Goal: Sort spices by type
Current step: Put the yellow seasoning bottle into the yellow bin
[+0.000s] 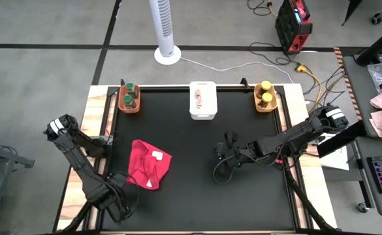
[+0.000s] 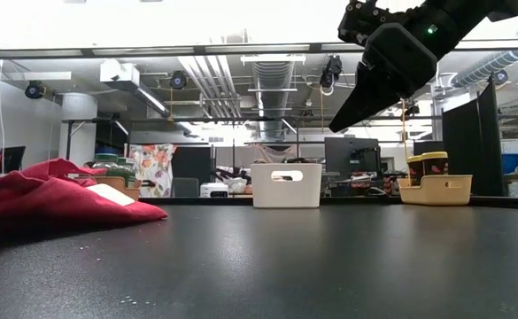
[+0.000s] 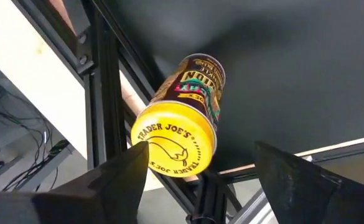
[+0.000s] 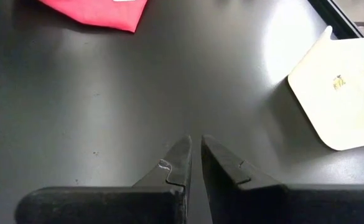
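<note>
The left pincer (image 3: 200,171) stands wide open with a spice jar (image 3: 182,118) between its fingers (image 3: 116,177), gripping nothing; one finger touches the yellow lid (image 3: 172,146), the other stands clear. The jar stands upright at the counter's (image 3: 281,74) edge rail, its long axis running straight away from the pincer, lid toward the wrist, base toward the dark top. The right pincer (image 4: 194,158) is closed and empty above bare counter, near the white bin (image 4: 340,93), the red cloth (image 4: 94,12) farther ahead.

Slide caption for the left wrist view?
Left gripper open around a yellow-lidded spice jar standing at the black mat's edge.
</note>
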`<action>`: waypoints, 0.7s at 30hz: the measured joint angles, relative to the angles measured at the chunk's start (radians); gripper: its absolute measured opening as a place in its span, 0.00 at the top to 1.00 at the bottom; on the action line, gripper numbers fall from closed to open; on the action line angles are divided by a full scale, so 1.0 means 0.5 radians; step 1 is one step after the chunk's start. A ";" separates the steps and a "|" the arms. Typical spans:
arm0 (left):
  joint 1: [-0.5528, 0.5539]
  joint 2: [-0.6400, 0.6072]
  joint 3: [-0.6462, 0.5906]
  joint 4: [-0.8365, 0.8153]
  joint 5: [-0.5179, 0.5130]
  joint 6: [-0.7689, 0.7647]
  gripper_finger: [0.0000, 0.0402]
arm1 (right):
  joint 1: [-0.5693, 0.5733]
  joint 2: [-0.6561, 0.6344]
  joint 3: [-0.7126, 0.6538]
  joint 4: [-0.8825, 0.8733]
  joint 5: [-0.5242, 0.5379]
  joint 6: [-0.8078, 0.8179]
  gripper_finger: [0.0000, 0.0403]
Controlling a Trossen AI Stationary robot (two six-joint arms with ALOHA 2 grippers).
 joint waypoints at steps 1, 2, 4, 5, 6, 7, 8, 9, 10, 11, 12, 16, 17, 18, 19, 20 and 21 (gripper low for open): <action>-0.002 0.000 -0.003 -0.007 0.001 0.000 0.32 | 0.000 0.000 0.000 0.000 -0.001 0.001 0.93; -0.004 0.000 -0.007 -0.010 0.008 0.000 0.32 | 0.000 0.000 0.000 0.000 0.000 0.002 0.93; -0.012 0.000 -0.018 -0.020 0.014 -0.006 0.32 | 0.000 0.000 0.000 0.000 0.000 0.002 0.93; -0.017 0.000 -0.023 -0.036 0.027 -0.012 0.32 | 0.000 0.000 0.000 0.000 0.000 0.002 0.93; -0.021 0.000 -0.031 -0.053 0.046 -0.021 0.32 | 0.000 0.000 0.000 0.000 0.000 0.002 0.93; -0.024 0.000 -0.043 -0.063 0.062 -0.034 0.32 | 0.000 0.000 0.000 0.000 0.000 0.002 0.93; -0.029 0.000 -0.056 -0.063 0.078 -0.046 0.32 | 0.000 0.000 -0.001 0.000 0.000 0.002 0.93; -0.037 0.000 -0.064 -0.059 0.088 -0.050 0.32 | 0.000 0.000 -0.002 0.000 -0.001 0.003 0.93; -0.044 0.000 -0.073 -0.045 0.090 -0.051 0.32 | 0.000 0.000 -0.002 0.000 -0.001 0.002 0.93; -0.047 -0.001 -0.085 -0.018 0.090 -0.052 0.32 | 0.000 0.000 -0.002 0.000 0.000 0.003 0.93; -0.049 -0.001 -0.100 0.010 0.089 -0.052 0.32 | 0.000 0.000 -0.002 -0.001 0.000 0.002 0.93; -0.049 -0.001 -0.163 0.120 0.089 -0.060 0.32 | 0.000 0.000 -0.002 0.000 0.000 0.003 0.93; -0.049 0.000 -0.176 0.140 0.088 -0.060 0.32 | 0.000 0.000 -0.002 -0.001 0.000 0.002 0.93; -0.049 0.000 -0.187 0.148 0.085 -0.060 0.32 | 0.000 0.000 -0.002 -0.001 0.000 0.003 0.93; -0.050 0.000 -0.199 0.147 0.083 -0.059 0.32 | 0.000 0.000 -0.002 -0.001 0.000 0.002 0.93; -0.050 0.000 -0.211 0.146 0.077 -0.057 0.32 | 0.000 0.000 -0.002 -0.001 0.000 0.002 0.93; -0.050 0.000 -0.223 0.150 0.071 -0.057 0.32 | 0.000 0.000 -0.002 -0.001 0.000 0.003 0.93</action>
